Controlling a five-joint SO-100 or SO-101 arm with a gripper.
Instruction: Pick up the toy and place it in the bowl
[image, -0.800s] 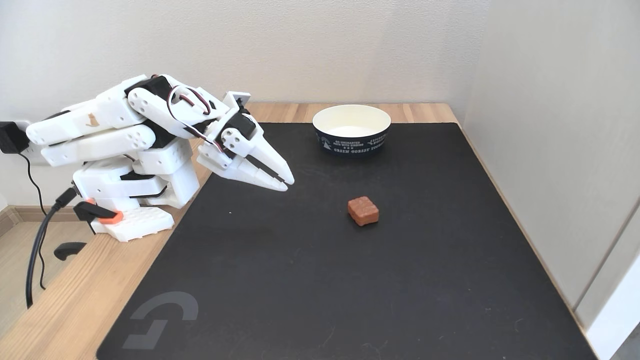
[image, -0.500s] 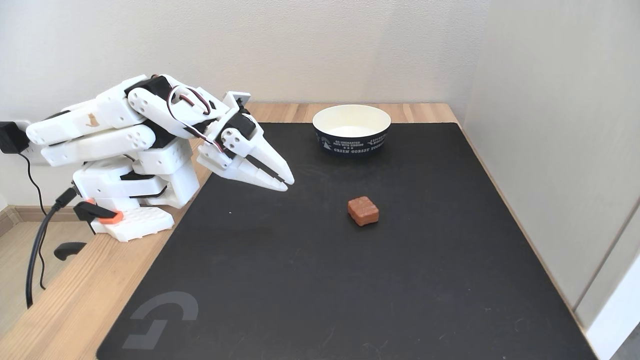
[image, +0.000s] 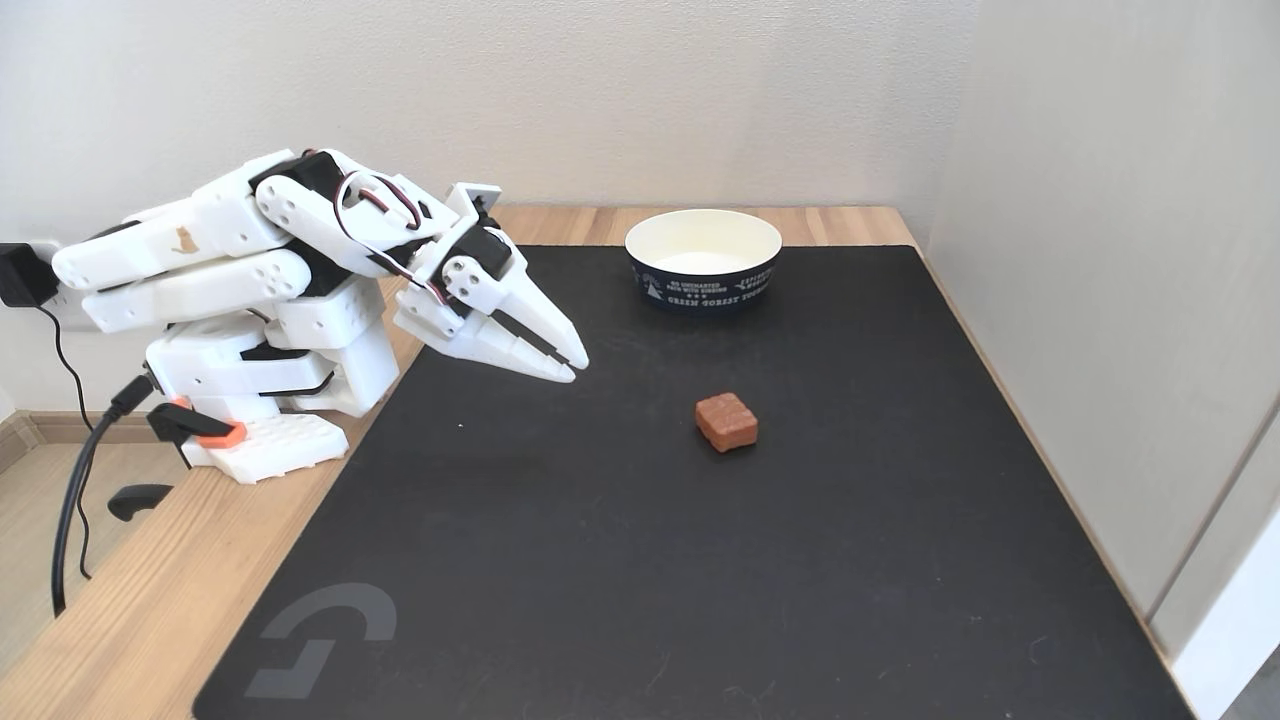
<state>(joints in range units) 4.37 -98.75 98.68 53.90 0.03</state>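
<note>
One folded arm, gripper seemingly closed.

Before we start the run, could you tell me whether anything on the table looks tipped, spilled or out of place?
Nothing stands out. The bowl stands upright on the black mat, the toy lies flat on the mat apart from it, and the gripper is shut above the mat.
</note>
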